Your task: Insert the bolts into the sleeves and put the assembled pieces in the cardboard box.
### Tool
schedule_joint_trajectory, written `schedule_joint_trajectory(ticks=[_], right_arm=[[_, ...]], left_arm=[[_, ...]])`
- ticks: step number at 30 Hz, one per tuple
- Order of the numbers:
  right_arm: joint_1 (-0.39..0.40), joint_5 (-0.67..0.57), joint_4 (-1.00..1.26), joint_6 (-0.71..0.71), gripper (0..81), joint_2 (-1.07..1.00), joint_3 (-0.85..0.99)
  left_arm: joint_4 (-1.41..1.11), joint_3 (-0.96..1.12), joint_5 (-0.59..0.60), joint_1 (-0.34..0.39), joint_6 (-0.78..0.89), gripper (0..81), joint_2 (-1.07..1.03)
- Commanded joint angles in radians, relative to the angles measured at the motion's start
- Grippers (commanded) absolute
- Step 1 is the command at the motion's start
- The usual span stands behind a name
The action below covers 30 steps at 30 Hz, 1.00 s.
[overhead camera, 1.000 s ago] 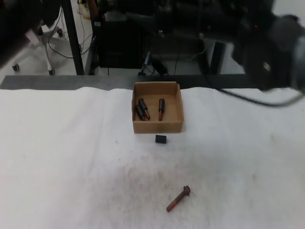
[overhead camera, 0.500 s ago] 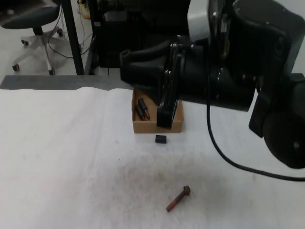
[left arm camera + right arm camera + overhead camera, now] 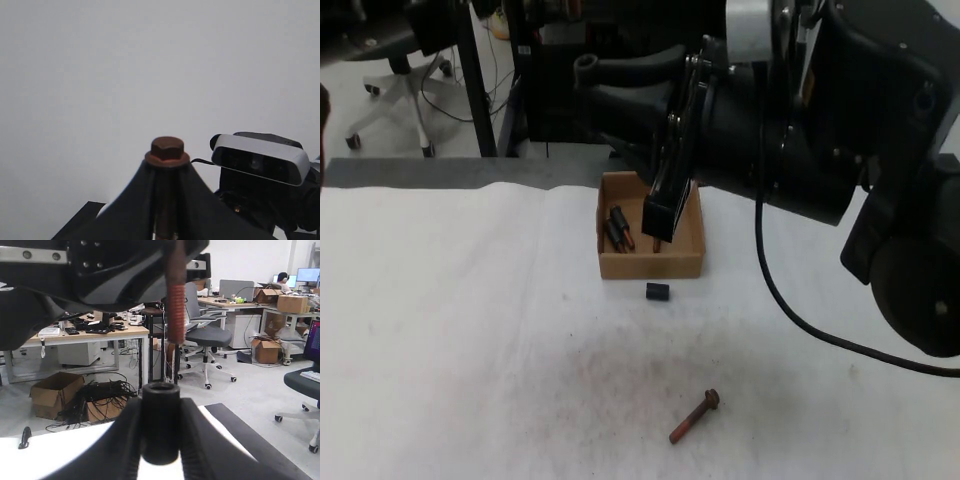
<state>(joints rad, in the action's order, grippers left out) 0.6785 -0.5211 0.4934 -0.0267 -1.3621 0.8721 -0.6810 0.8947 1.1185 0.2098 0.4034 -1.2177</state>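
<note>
Swung an arm [image 3: 790, 130] in across the box [image 3: 650, 266], then lifted it a touch. My left claw [image 3: 167, 172] pinches a bolt [image 3: 167, 150] below its head. My right claw [image 3: 160, 412] clamps a sleeve [image 3: 160, 430]; the thread hangs above its bore, not in yet. Box at 12 o'clock, spare sleeve [image 3: 658, 292] and spare bolt [image 3: 695, 416] loose toward 6.

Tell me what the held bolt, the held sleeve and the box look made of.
The held bolt is likely steel. It is dull reddish-brown, from rust or a coating, on the hex head and threads. The held sleeve is smooth matte black; it could be blackened metal or plastic, I cannot tell which. The cardboard box is plain brown cardboard with bare, unprinted walls.
</note>
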Motion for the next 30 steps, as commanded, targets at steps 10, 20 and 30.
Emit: schedule_joint_trajectory(ticks=[10, 20, 30], right_arm=[[-0.003, 0.008, 0.065, -0.026, 0.6, 0.015, 0.005], [-0.003, 0.008, 0.065, -0.033, 0.6, 0.015, 0.005], [-0.003, 0.008, 0.065, -0.033, 0.6, 0.015, 0.005]], left_arm=[[0.001, 0.014, 0.015, 0.045, -0.007, 0.1, 0.004], [0.043, 0.011, -0.011, 0.051, -0.019, 0.1, 0.004], [0.043, 0.011, -0.053, 0.051, -0.019, 0.1, 0.003]])
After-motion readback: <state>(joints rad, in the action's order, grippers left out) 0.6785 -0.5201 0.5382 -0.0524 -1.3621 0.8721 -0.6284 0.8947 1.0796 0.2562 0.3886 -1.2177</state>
